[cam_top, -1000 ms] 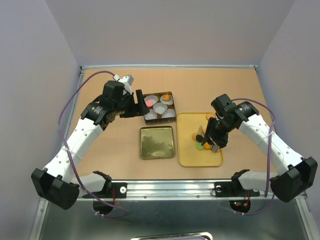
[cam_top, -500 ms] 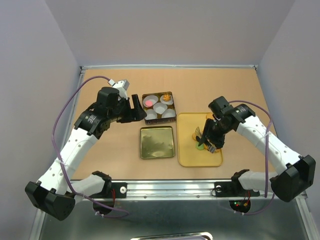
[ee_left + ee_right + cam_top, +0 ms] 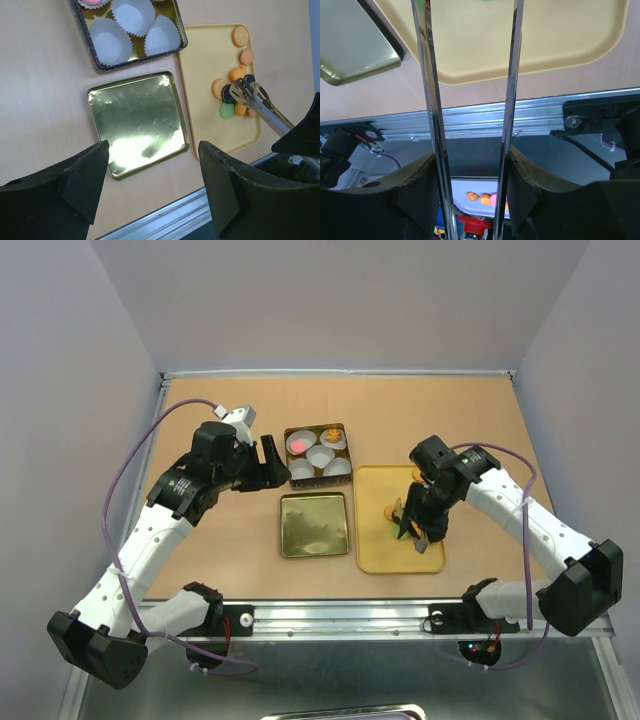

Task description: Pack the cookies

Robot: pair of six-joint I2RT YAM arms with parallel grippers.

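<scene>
The right gripper (image 3: 472,170) is clamped on a pair of metal tongs (image 3: 262,107), its fingers pressing the two steel arms from outside. The tong tips reach out ahead of it and sit over a cluster of the cookies (image 3: 231,95): tan, orange, black and green ones bunched together on a yellow tray (image 3: 210,55). Whether the tips pinch one cannot be told. Two more cookies lie apart, farther along the tray past the tips.

The left gripper (image 3: 268,458) hangs with its jaws spread wide and nothing between them. Just to its right is the square tin (image 3: 140,56), lined with white paper liners (image 3: 131,12). One liner holds a pink cookie and another an orange one. Nearer the arm bases than the tin, a gold lid (image 3: 137,122) lies flat on the bench (image 3: 45,75), just beside the tray. The tray's rim and a strip of bare bench separate the clustered cookies from the tin.
</scene>
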